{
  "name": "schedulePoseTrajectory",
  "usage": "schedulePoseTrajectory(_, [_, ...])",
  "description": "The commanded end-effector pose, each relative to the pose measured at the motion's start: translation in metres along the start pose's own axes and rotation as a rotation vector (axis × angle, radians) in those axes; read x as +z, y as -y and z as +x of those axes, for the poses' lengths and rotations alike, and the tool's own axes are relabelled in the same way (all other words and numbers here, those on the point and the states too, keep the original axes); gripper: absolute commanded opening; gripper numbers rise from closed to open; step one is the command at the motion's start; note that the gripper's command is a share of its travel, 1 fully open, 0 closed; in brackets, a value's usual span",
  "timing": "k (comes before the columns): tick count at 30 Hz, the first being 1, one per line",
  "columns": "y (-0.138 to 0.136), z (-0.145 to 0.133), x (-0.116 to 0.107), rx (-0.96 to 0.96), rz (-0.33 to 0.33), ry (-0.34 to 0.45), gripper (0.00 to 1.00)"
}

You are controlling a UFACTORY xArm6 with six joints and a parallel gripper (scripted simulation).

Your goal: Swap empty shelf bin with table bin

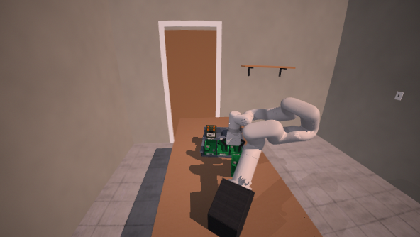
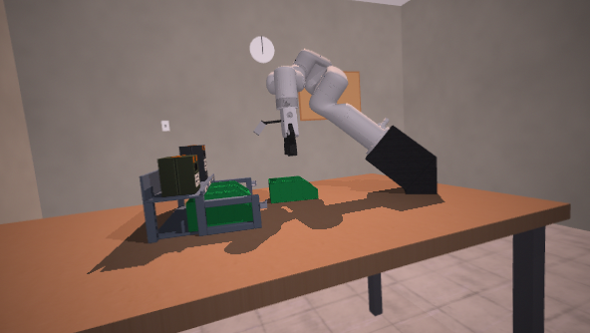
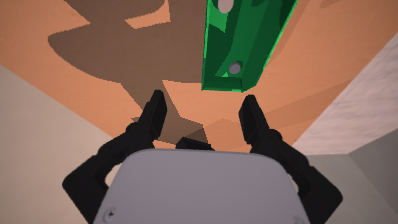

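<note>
On the table [image 1: 177, 206] [image 2: 349, 249] [image 3: 30, 45], a green open bin [image 1: 233, 171] [image 2: 291, 190] [image 3: 250, 42] is stood upright, round grey parts [image 1: 234, 162] [image 3: 234, 68] held inside. Near it, green bins [image 1: 210, 147] [image 2: 229, 214] are seated side by side in a grey shelf [image 1: 202, 147] [image 2: 201, 219].

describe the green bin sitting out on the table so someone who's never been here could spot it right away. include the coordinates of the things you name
On the brown wooden table top [image 1: 177, 199] [image 2: 399, 219] stands a grey shelf frame [image 2: 201, 219] with green bins in it. Just outside its front, toward the robot's black angled base [image 1: 232, 204] [image 2: 406, 162], is an open-topped green bin [image 1: 234, 167] [image 2: 293, 190] [image 3: 242, 42]. Unlike its neighbours, it stands alone on the wood, with round pieces inside.
</note>
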State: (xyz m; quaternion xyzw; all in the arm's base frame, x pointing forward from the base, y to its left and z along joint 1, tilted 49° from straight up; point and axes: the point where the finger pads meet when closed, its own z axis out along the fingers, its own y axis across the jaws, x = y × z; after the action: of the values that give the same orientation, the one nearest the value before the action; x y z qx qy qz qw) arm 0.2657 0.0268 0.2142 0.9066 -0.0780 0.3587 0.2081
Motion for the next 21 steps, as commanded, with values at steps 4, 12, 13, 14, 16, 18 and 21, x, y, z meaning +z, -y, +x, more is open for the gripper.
schedulePoseTrajectory(4, [-0.0002, 0.001, -0.0006, 0.003, 0.002, 0.0, 1.0])
schedulePoseTrajectory(12, [-0.0002, 0.001, -0.0006, 0.003, 0.002, 0.0, 0.0])
schedulePoseTrajectory(13, [-0.0002, 0.001, -0.0006, 0.003, 0.002, 0.0, 0.0])
schedulePoseTrajectory(14, [-0.0002, 0.001, -0.0006, 0.003, 0.002, 0.0, 0.0])
schedulePoseTrajectory(16, [-0.0002, 0.001, -0.0006, 0.003, 0.002, 0.0, 0.0])
schedulePoseTrajectory(18, [-0.0002, 0.001, -0.0006, 0.003, 0.002, 0.0, 0.0])
schedulePoseTrajectory(21, [-0.0002, 0.001, -0.0006, 0.003, 0.002, 0.0, 0.0])
